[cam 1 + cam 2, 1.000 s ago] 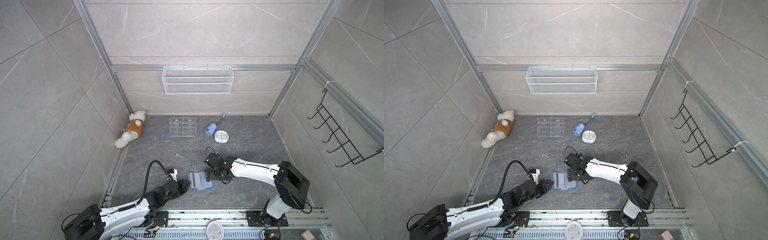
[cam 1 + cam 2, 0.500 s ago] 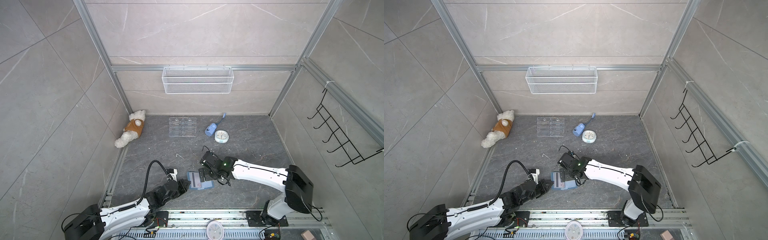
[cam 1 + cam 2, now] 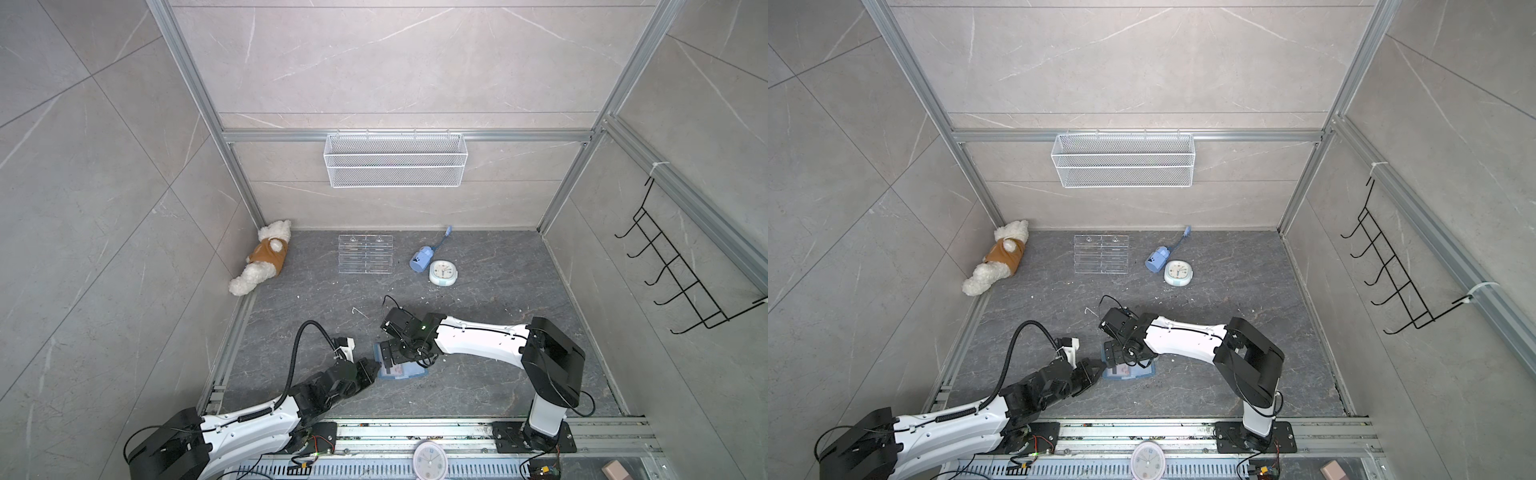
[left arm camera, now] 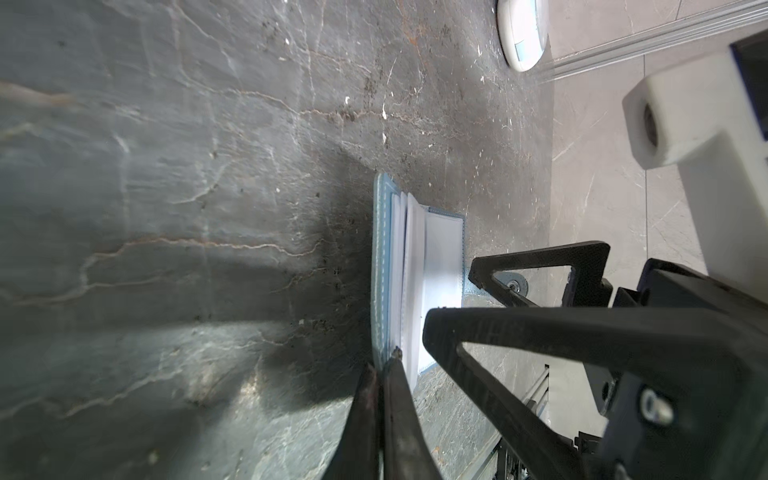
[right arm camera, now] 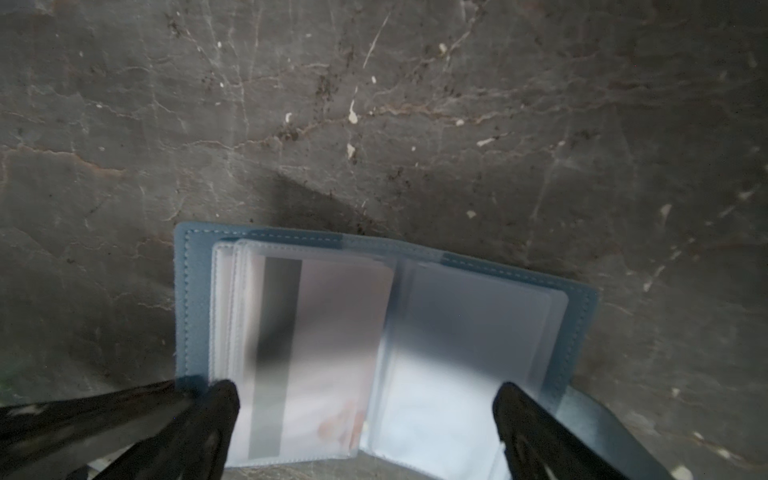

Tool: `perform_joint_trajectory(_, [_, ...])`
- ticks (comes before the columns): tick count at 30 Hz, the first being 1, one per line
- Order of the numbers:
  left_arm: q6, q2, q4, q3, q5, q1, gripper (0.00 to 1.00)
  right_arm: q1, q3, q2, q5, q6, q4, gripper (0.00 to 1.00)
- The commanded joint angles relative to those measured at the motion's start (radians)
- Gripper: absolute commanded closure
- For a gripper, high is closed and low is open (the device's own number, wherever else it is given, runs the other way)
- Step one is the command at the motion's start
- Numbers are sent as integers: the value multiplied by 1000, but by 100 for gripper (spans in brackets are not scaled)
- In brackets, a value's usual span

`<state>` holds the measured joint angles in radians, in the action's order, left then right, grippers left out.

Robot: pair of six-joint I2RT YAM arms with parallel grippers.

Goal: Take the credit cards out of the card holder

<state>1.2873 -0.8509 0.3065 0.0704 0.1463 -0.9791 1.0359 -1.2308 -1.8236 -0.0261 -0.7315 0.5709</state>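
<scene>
No legible text, labels or nos. anywhere

Right gripper (image 3: 388, 358) closes in on the card holder (image 3: 411, 371): a second ago it hangs off to one side, with its fingers over just the holder's right part; now, in both top views, it sits directly above the open sleeves and hides part of them. The wrist view shows its fingers (image 5: 224, 399) flanking the pages, a dark-striped credit card (image 5: 332, 332) between them. The right forearm swings across with it, bringing the gripper just beside the left gripper (image 3: 375, 369).
</scene>
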Motion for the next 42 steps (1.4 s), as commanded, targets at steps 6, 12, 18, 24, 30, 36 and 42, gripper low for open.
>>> perform_joint_trajectory(6, [4,1,19,10,19,-4,100,10,-41,-40,16,18,-8,2])
perform_joint_trajectory(12, [3,4,19,10,20,-5,100,13,-46,-56,10,13,-4,2])
perform_joint_trajectory(18, [4,3,19,10,21,-6,100,13,-49,-65,-19,3,27,2])
perform_joint_trajectory(24, [4,2,17,11,22,-6,100,13,-51,-55,-52,-5,56,2])
perform_joint_trajectory(30, [5,2,17,9,22,-6,100,13,-48,-42,-73,-9,73,3])
perform_joint_trajectory(36, [6,3,17,6,22,-6,100,13,-37,1,-109,-19,98,2])
perform_joint_trajectory(42, [-2,-3,16,10,20,-6,100,1,1,68,-145,-25,121,2])
